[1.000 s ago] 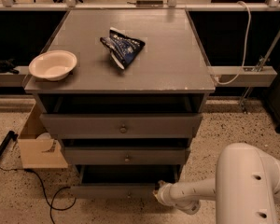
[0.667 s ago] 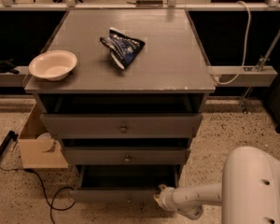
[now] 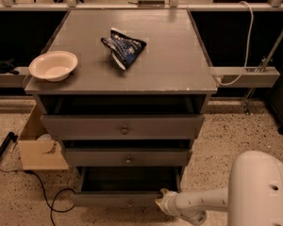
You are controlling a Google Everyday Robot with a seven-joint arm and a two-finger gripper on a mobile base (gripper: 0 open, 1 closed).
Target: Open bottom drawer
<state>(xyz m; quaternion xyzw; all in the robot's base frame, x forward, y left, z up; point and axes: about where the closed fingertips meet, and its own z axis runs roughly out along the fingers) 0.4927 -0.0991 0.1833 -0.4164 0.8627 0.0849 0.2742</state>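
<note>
The grey cabinet (image 3: 122,60) has three drawers. The bottom drawer (image 3: 120,200) is pulled out toward me, its dark inside showing behind the narrow grey front with a small knob. The middle drawer (image 3: 127,157) and the top drawer (image 3: 123,126) stand out less. My gripper (image 3: 160,202) sits at the right end of the bottom drawer's front, at the tip of the white arm (image 3: 203,202) that comes in from the lower right. The arm's large white body (image 3: 259,187) fills the lower right corner.
A cream bowl (image 3: 53,65) and a blue crumpled bag (image 3: 124,47) lie on the cabinet top. An open cardboard box (image 3: 37,147) stands on the speckled floor to the left, with a black cable (image 3: 42,192) near it. A rail with a white cable (image 3: 245,74) runs behind.
The bottom drawer has slid further out toward me. My gripper and arm have moved back with the drawer's front.
</note>
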